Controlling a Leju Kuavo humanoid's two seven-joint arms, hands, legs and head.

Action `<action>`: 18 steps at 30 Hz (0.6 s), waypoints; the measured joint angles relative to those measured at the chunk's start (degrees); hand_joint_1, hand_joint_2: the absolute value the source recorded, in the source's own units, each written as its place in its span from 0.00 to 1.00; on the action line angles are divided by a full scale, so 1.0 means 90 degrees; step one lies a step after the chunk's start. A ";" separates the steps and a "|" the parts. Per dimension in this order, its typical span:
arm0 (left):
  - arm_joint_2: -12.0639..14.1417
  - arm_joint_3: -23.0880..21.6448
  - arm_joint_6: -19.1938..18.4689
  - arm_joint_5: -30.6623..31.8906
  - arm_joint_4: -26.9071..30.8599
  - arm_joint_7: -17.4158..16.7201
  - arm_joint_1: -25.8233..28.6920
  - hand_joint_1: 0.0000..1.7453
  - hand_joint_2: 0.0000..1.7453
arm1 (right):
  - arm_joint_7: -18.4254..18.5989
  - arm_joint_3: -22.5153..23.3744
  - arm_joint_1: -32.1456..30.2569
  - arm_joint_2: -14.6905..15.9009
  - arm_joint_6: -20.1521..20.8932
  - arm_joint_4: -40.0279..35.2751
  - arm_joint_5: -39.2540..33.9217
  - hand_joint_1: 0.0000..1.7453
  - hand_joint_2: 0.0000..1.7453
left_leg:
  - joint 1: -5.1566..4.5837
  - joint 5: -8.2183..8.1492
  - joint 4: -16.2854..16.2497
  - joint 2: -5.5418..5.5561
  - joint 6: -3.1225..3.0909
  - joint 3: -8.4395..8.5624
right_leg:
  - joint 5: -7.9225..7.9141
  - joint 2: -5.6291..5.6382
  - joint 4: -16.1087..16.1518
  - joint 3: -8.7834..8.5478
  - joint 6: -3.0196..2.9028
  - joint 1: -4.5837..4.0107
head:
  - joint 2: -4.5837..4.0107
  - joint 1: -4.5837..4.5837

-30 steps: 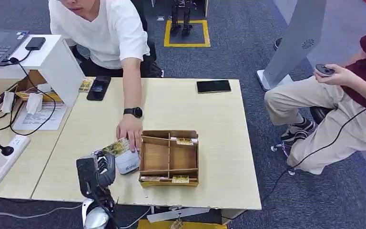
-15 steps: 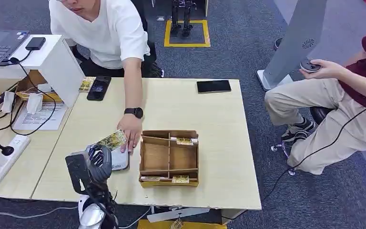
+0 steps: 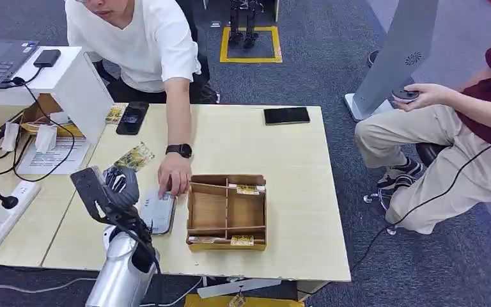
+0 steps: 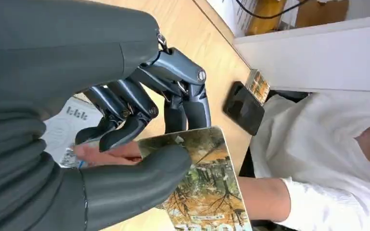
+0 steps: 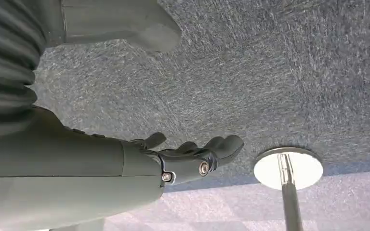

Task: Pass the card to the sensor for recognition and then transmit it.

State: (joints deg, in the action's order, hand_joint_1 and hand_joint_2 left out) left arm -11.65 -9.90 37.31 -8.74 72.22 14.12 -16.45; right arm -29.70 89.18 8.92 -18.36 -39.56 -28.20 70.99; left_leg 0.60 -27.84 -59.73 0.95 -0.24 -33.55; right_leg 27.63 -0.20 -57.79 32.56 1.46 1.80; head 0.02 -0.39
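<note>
Nearby, person's hand (image 3: 174,176) rests beside sensor (image 3: 158,212)

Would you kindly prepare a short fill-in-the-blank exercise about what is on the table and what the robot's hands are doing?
1. The robot's left hand holds a ____ printed with a picture.
2. The person's hand rests on the table beside the wooden ____, just past the white sensor.
3. The black phone lies near the table's far ____ corner, seen from the head view.
4. The right hand hangs with fingers apart above the grey ____.

Missing words: card; tray; right; carpet
</note>
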 joint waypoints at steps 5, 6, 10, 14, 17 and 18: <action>0.0041 0.0007 0.0119 -0.0129 -0.0229 0.0049 -0.0195 1.00 1.00 | 0.0000 0.0000 0.0002 0.0000 0.0000 0.0000 0.0053 0.00 1.00 | 0.0000 -0.0001 0.0000 0.0001 -0.0001 -0.0003 | 0.0001 -0.0001 0.0001 0.0001 0.0000 0.0000 | 0.0000 0.0000; 0.0041 0.0039 0.0191 -0.0189 -0.0323 0.0121 -0.0263 1.00 1.00 | 0.0007 0.0000 0.0006 0.0000 0.0000 0.0000 0.0094 0.00 1.00 | 0.0000 -0.0001 0.0000 0.0001 0.0000 -0.0004 | 0.0001 -0.0001 0.0001 0.0001 0.0000 0.0000 | 0.0000 0.0000; 0.0005 0.0406 0.0282 0.0166 -0.0812 0.0608 -0.0628 1.00 1.00 | 0.0058 0.0000 0.0034 0.0000 0.0000 0.0002 0.0241 0.00 1.00 | 0.0000 0.0000 0.0000 0.0001 0.0000 -0.0003 | 0.0000 -0.0001 0.0000 0.0001 0.0001 0.0000 | 0.0000 0.0000; -0.0229 0.1278 0.0304 0.1235 -0.1341 0.1101 -0.0997 1.00 1.00 | 0.0156 0.0000 0.0087 0.0000 0.0000 0.0005 0.0396 0.00 1.00 | 0.0000 0.0002 0.0000 -0.0001 0.0001 -0.0002 | -0.0002 0.0001 0.0000 0.0001 0.0000 0.0000 | 0.0000 0.0000; -0.0411 0.1958 0.0306 0.1966 -0.1608 0.1336 -0.1197 1.00 1.00 | 0.0194 0.0000 0.0125 0.0000 0.0000 0.0007 0.0496 0.00 1.00 | 0.0000 0.0002 -0.0001 -0.0001 0.0000 -0.0002 | -0.0002 0.0001 0.0000 0.0001 0.0000 0.0000 | 0.0000 0.0000; -0.0467 0.2175 0.0306 0.2114 -0.1686 0.1377 -0.1247 1.00 1.00 | 0.0226 0.0000 0.0137 0.0000 0.0000 0.0007 0.0522 0.00 1.00 | 0.0000 0.0001 -0.0001 0.0000 0.0000 -0.0002 | -0.0002 0.0001 0.0000 0.0001 0.0000 0.0000 | 0.0000 0.0002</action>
State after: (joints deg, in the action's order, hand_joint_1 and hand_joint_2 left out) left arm -15.85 9.67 40.06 10.28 57.04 26.51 -27.68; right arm -27.67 89.18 10.15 -18.36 -39.56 -28.13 75.69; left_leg 0.60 -27.83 -59.74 0.95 -0.24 -33.57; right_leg 27.61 -0.19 -57.79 32.57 1.46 1.80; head 0.02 -0.37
